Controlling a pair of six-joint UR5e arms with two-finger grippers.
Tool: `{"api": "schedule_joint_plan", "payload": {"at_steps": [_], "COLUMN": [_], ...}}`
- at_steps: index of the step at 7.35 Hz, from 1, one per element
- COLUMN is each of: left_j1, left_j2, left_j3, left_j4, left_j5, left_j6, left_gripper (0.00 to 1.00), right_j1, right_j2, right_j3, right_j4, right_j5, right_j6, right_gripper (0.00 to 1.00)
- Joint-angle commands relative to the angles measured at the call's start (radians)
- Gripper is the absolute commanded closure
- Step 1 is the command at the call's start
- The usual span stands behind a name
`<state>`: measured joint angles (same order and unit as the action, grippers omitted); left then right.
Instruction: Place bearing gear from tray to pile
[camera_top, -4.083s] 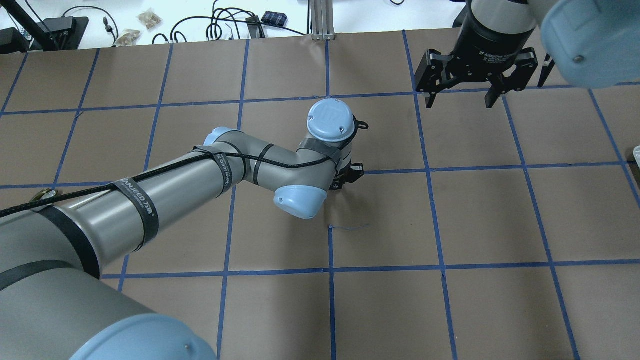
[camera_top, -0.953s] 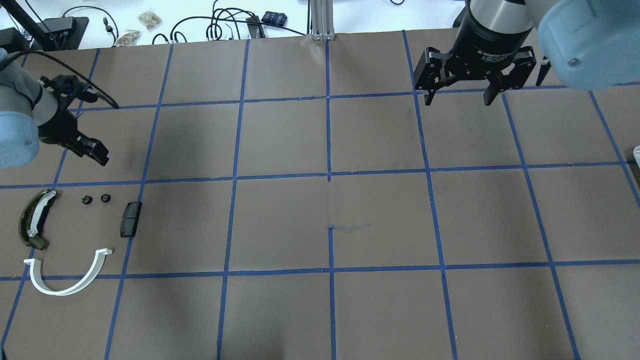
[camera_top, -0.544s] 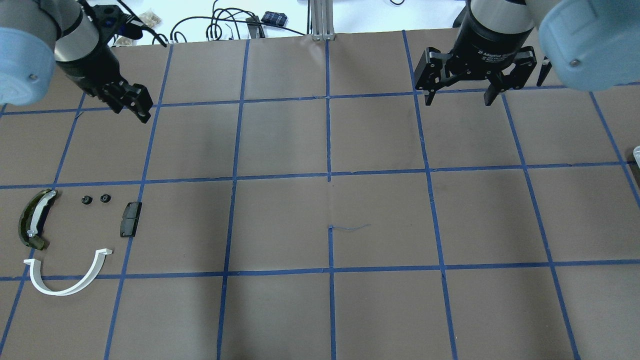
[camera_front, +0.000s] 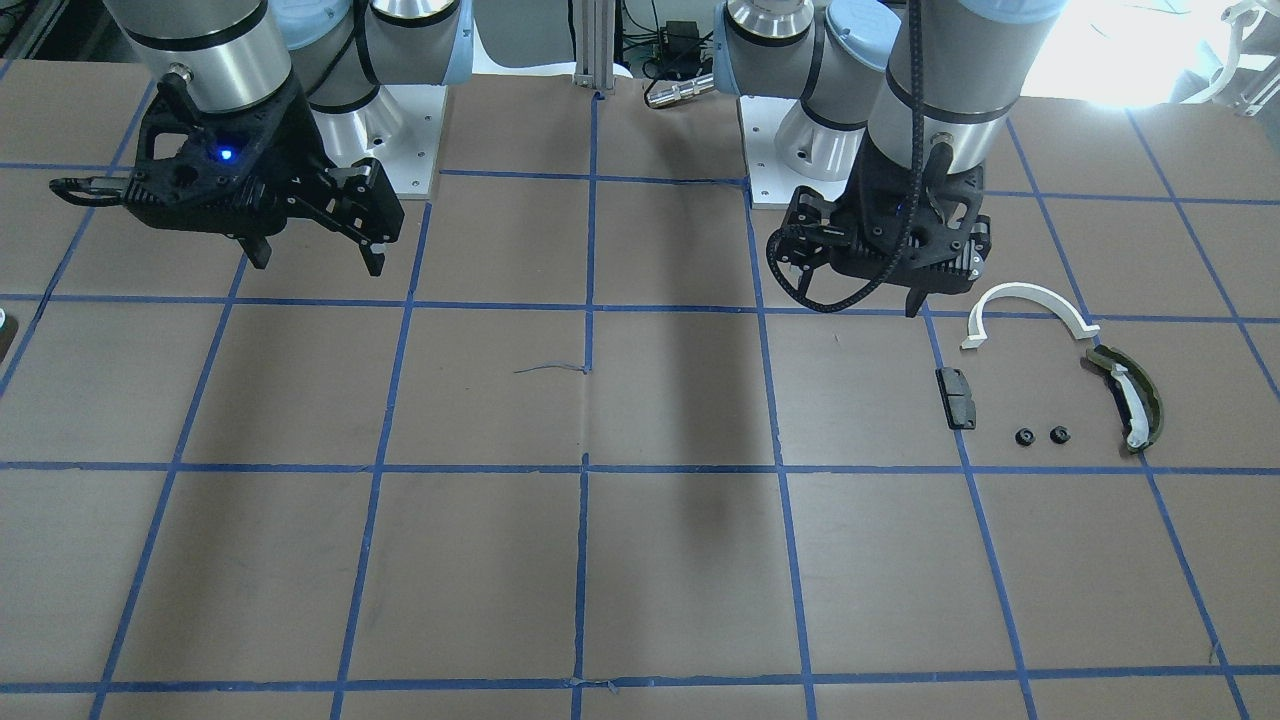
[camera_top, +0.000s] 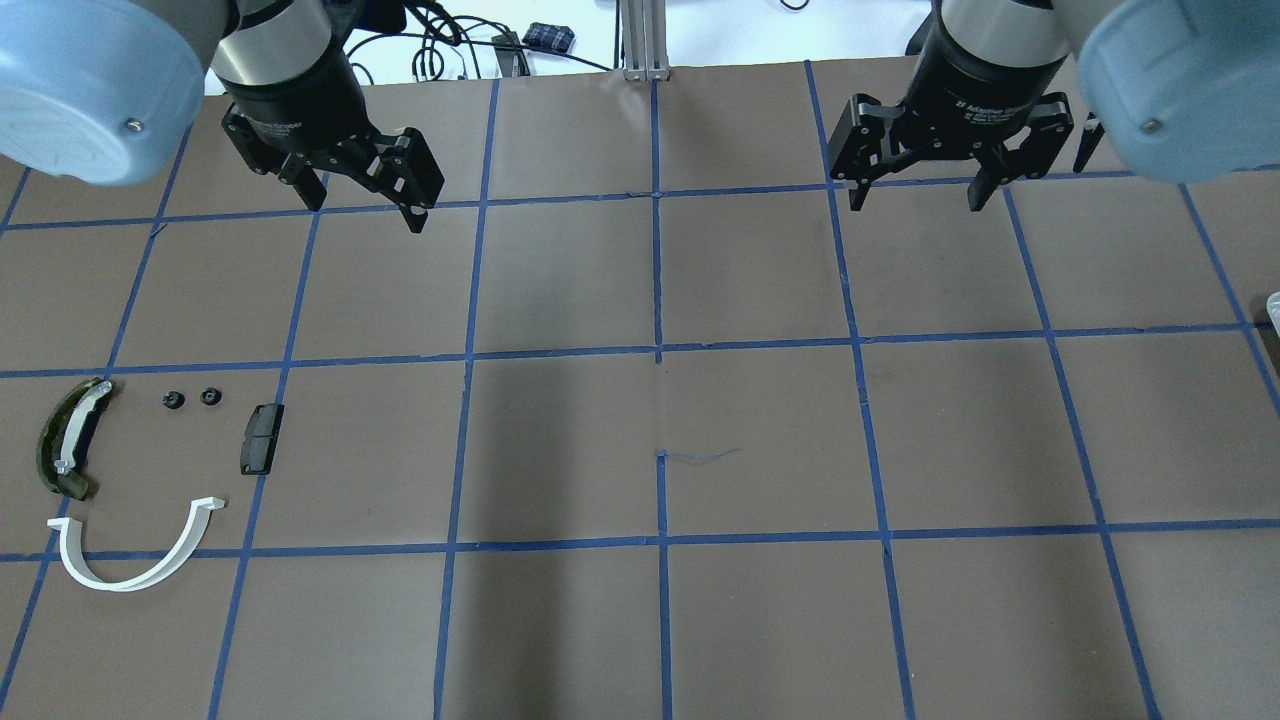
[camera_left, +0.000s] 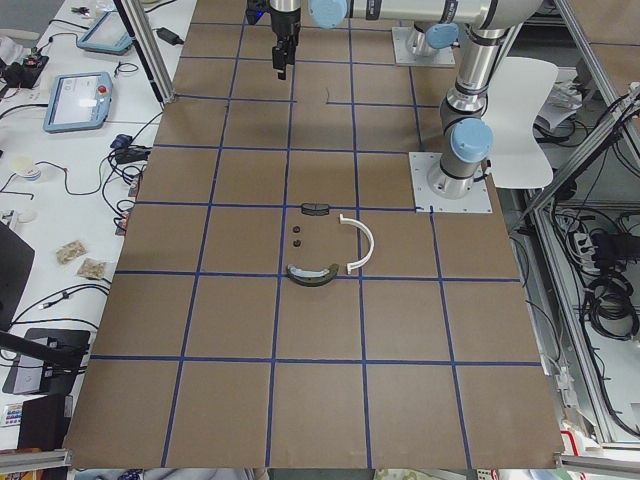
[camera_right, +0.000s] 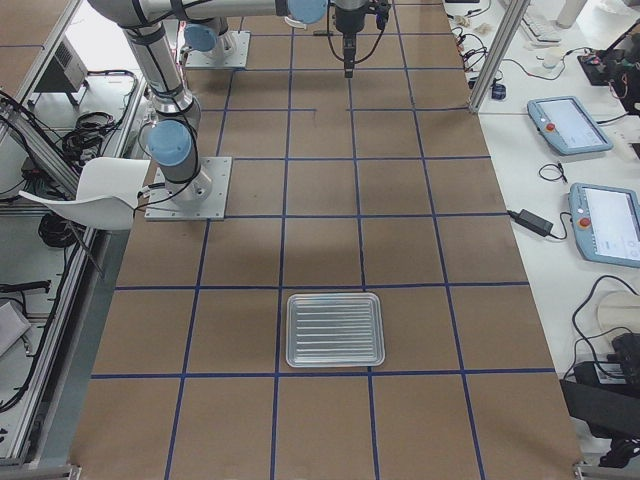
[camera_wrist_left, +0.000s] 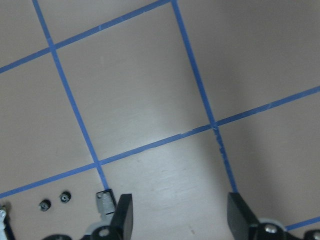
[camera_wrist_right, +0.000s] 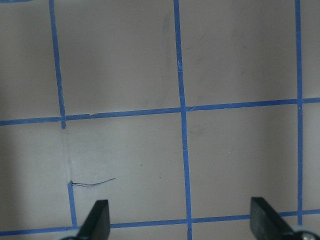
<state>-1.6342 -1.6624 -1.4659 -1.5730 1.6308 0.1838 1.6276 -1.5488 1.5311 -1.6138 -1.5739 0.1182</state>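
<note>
My left tool (camera_top: 365, 205) and right tool (camera_top: 915, 205) both hang spread wide, holding nothing, above the counter (camera_top: 760, 440), which is brown paper squared off with blue tape. The two small black bearing gears (camera_top: 210, 397) lie on my left side in the pile, between the olive curved piece (camera_top: 65, 440) and the black block (camera_top: 262, 438), near the white half-ring (camera_front: 1028, 290). The ribbed metal tray (camera_right: 335, 330) sits toward my right end. White benches with teach pendants (camera_left: 77, 100) and cables line the operators' side.

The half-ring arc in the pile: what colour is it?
White; the arc shows best in the overhead view.
</note>
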Motion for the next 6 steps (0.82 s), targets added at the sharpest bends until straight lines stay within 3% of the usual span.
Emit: {"api": "schedule_joint_plan", "payload": {"at_steps": [1, 6], "left_j1": [0.003, 0.004], "left_j2": [0.001, 0.012], "left_j3": [0.018, 0.010], "left_j4": [-0.016, -0.015], "left_j5": [-0.019, -0.028], "left_j6": [-0.012, -0.020], "left_gripper": [0.00, 0.00], "right_j1": [0.000, 0.000], "right_j2": [0.001, -0.001], "right_j3": [0.000, 0.000], "right_j4": [0.000, 0.000], "right_j5": [0.000, 0.000], "right_j6": [0.000, 0.000], "right_gripper": [0.00, 0.00]}}
